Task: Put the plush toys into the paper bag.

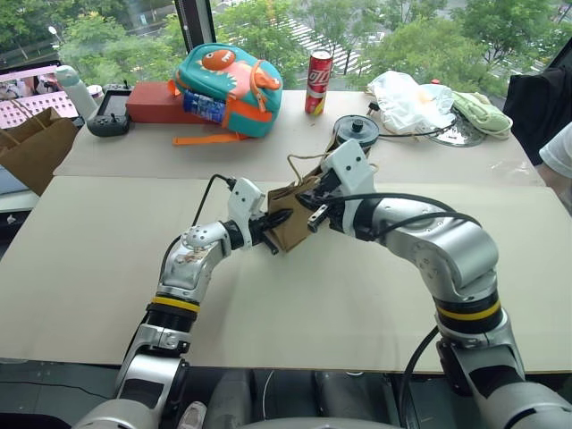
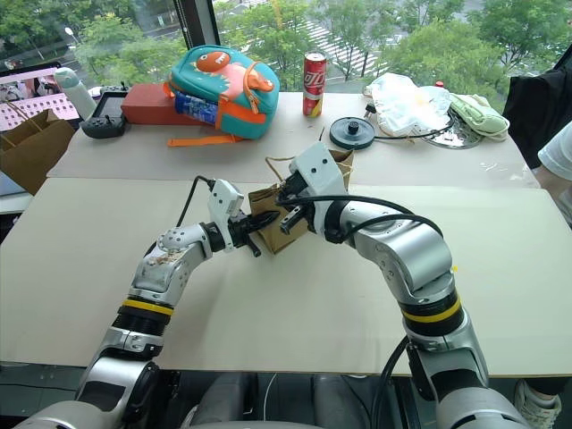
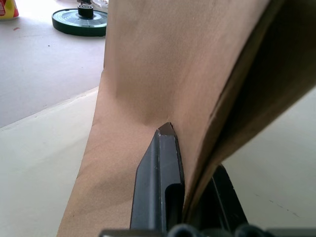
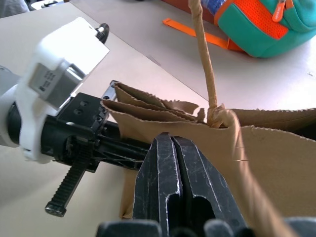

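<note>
The light brown paper bag (image 1: 290,225) stands upright at the middle of the table between my two grippers, with a twisted cord handle (image 4: 205,59) rising from its rim. My left gripper (image 2: 257,227) comes in level from the left and is shut on the bag's side wall; one finger (image 3: 158,177) lies on the outside of the paper and the other behind it. My right gripper (image 4: 172,139) is shut, its tips against the bag's outer wall just under the rim, with no paper seen between them. The plush toys are out of view.
At the back stand a teal dinosaur backpack (image 1: 231,89) on a red box (image 1: 150,103), a red can (image 1: 318,80), a black disc (image 1: 356,132), a white plastic bag (image 1: 407,98) and a green cloth (image 1: 483,112). A darker brown bag (image 1: 36,147) stands far left. A person's sleeve (image 1: 559,150) shows far right.
</note>
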### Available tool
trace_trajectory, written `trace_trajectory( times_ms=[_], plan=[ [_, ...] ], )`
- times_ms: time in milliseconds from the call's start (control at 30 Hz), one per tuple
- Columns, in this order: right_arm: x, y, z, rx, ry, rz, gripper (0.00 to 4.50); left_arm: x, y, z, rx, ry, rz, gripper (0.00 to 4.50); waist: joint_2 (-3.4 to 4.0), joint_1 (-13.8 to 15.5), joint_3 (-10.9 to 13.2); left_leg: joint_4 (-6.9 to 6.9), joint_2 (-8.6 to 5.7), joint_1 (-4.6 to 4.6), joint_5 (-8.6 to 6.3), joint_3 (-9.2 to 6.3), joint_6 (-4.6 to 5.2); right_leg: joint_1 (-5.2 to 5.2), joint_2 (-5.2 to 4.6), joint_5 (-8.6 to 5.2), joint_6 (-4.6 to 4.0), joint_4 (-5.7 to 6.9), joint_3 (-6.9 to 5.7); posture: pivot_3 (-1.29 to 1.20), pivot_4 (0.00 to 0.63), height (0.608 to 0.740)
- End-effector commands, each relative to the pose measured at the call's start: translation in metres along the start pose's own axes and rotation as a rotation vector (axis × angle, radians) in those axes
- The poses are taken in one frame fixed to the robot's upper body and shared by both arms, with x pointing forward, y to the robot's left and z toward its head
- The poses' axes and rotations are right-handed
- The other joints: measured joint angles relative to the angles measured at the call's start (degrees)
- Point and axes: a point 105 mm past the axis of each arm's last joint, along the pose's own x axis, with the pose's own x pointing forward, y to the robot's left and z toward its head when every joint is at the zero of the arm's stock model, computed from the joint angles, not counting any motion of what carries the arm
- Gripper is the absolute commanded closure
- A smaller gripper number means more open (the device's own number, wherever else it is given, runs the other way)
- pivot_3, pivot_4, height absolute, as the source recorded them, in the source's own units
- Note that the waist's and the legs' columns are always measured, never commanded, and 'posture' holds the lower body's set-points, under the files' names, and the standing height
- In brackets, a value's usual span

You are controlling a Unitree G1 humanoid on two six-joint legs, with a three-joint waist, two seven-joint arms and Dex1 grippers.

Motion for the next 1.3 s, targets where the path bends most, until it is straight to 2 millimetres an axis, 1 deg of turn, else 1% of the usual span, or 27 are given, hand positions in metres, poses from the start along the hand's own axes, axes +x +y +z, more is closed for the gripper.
trace_trajectory(
  times_ms=[33,67,100,133,167,233,333,400,467,633,700,800,900,1000,1133,1200,1267,1300],
  plan=[
    [-0.04,0.005,0.017,-0.034,-0.127,0.085,4.5,-0.002,0.006,0.021,0.003,-0.082,0.016,4.48,0.0,0.27,0.0,0.0,-0.01,-0.02,0.0,-0.03,0.0,0.0,0.0,0.0,0.0,-0.01,-0.01,0.0,0.15,0.733],
    [-0.053,0.008,0.019,-0.045,-0.153,0.12,4.5,-0.003,0.007,0.022,-0.004,-0.087,0.018,4.48,-0.01,0.57,0.0,0.0,-0.05,-0.05,0.0,-0.06,0.0,0.01,-0.03,0.0,0.0,-0.03,-0.02,0.0,0.15,0.733],
    [-0.071,0.003,0.022,-0.006,-0.194,0.147,4.5,-0.004,0.009,0.022,-0.008,-0.09,0.02,4.48,-0.01,0.78,0.0,0.0,-0.1,-0.09,0.0,-0.15,0.0,0.05,-0.05,-0.01,0.02,-0.1,-0.05,0.0,0.15,0.733],
    [-0.086,-0.001,0.019,0.001,-0.192,0.159,4.5,-0.006,0.009,0.022,-0.009,-0.092,0.016,4.48,-0.01,0.89,0.01,0.0,-0.13,-0.11,0.0,-0.17,0.01,0.07,-0.07,-0.02,0.03,-0.14,-0.05,0.0,0.15,0.733],
    [-0.096,-0.004,0.016,0.005,-0.186,0.166,4.5,-0.006,0.009,0.021,-0.009,-0.092,0.014,4.48,-0.02,1.14,0.01,0.0,-0.15,-0.12,-0.01,-0.17,0.01,0.09,-0.1,-0.02,0.04,-0.19,-0.05,0.0,0.15,0.733],
    [-0.11,-0.005,0.011,0.005,-0.163,0.194,4.5,-0.009,0.009,0.021,-0.015,-0.096,0.005,4.48,-0.02,1.33,0.01,0.0,-0.19,-0.08,-0.01,-0.17,0.02,0.15,-0.14,-0.03,0.06,-0.2,-0.05,0.0,0.15,0.733],
    [-0.122,-0.016,0.009,0.007,-0.164,0.178,4.5,-0.02,0.01,0.025,-0.004,-0.114,-0.032,4.48,-0.02,0.89,0.01,-0.01,-0.16,0.04,-0.01,-0.17,0.02,0.17,-0.05,-0.04,0.07,-0.17,-0.01,0.0,0.15,0.733],
    [-0.125,-0.017,0.009,-0.001,-0.168,0.184,4.5,-0.028,0.01,0.027,0.011,-0.106,-0.065,4.48,-0.02,0.41,0.01,0.0,-0.17,0.09,0.0,-0.26,0.02,0.16,0.05,-0.03,0.06,-0.08,0.05,0.0,0.15,0.733],
    [-0.126,-0.014,0.008,-0.021,-0.159,0.21,4.5,-0.04,0.008,0.03,0.061,-0.083,-0.125,4.48,-0.02,-0.02,0.01,0.0,-0.18,0.14,0.01,-0.29,0.03,0.16,0.08,-0.04,0.06,0.01,0.08,0.0,0.15,0.733],
    [-0.131,-0.007,0.009,-0.05,-0.176,0.276,4.5,-0.073,0.01,0.058,0.162,-0.053,-0.246,4.48,-0.02,-0.12,0.02,-0.01,-0.17,0.14,0.01,-0.3,0.04,0.14,0.09,-0.04,0.07,0.01,0.09,0.0,0.15,0.733],
    [-0.134,-0.005,0.011,-0.067,-0.193,0.299,4.5,-0.09,0.009,0.066,0.208,-0.018,-0.309,4.48,-0.03,-0.08,0.02,0.0,-0.17,0.12,0.01,-0.29,0.04,0.15,0.07,-0.05,0.08,-0.04,0.08,0.0,0.15,0.733],
    [-0.14,-0.004,0.008,-0.091,-0.186,0.332,4.5,-0.108,0.006,0.069,0.248,0.05,-0.389,4.48,-0.02,0.07,0.02,0.0,-0.18,0.08,0.01,-0.29,0.04,0.15,0.03,-0.05,0.09,-0.11,0.06,0.0,0.15,0.733],
    [-0.144,-0.003,0.001,-0.114,-0.154,0.363,4.5,-0.122,0.002,0.064,0.264,0.13,-0.474,4.48,-0.02,0.29,0.02,0.0,-0.2,0.06,0.01,-0.28,0.03,0.18,-0.02,-0.07,0.1,-0.18,0.02,0.0,0.15,0.733],
    [-0.146,-0.003,-0.002,-0.123,-0.145,0.376,4.5,-0.129,0.0,0.058,0.276,0.176,-0.533,4.48,-0.02,0.25,0.02,0.01,-0.19,0.07,0.01,-0.27,0.03,0.18,-0.02,-0.07,0.1,-0.19,0.02,0.0,0.15,0.733],
    [-0.147,-0.005,-0.004,-0.128,-0.145,0.378,4.5,-0.125,-0.001,0.054,0.289,0.179,-0.574,4.48,-0.02,0.19,0.02,0.02,-0.16,0.09,0.01,-0.26,0.04,0.18,0.02,-0.08,0.09,-0.14,0.02,0.0,0.15,0.733],
    [-0.147,-0.008,-0.003,-0.131,-0.143,0.372,4.5,-0.121,-0.007,0.045,0.295,0.186,-0.623,4.48,-0.02,0.22,0.02,0.02,-0.17,0.09,0.01,-0.26,0.04,0.18,0.02,-0.08,0.08,-0.13,0.02,0.0,0.15,0.733],
    [-0.148,-0.009,-0.004,-0.138,-0.132,0.369,4.5,-0.119,-0.011,0.032,0.308,0.201,-0.664,4.48,-0.02,0.24,0.02,0.04,-0.17,0.07,0.01,-0.26,0.04,0.18,0.02,-0.08,0.08,-0.14,0.03,0.0,0.15,0.733],
    [-0.149,-0.009,-0.004,-0.139,-0.129,0.369,4.5,-0.118,-0.012,0.029,0.312,0.204,-0.673,4.48,-0.02,0.27,0.02,0.04,-0.18,0.07,0.01,-0.25,0.04,0.18,0.0,-0.08,0.08,-0.13,0.03,0.0,0.15,0.733]
  ],
)
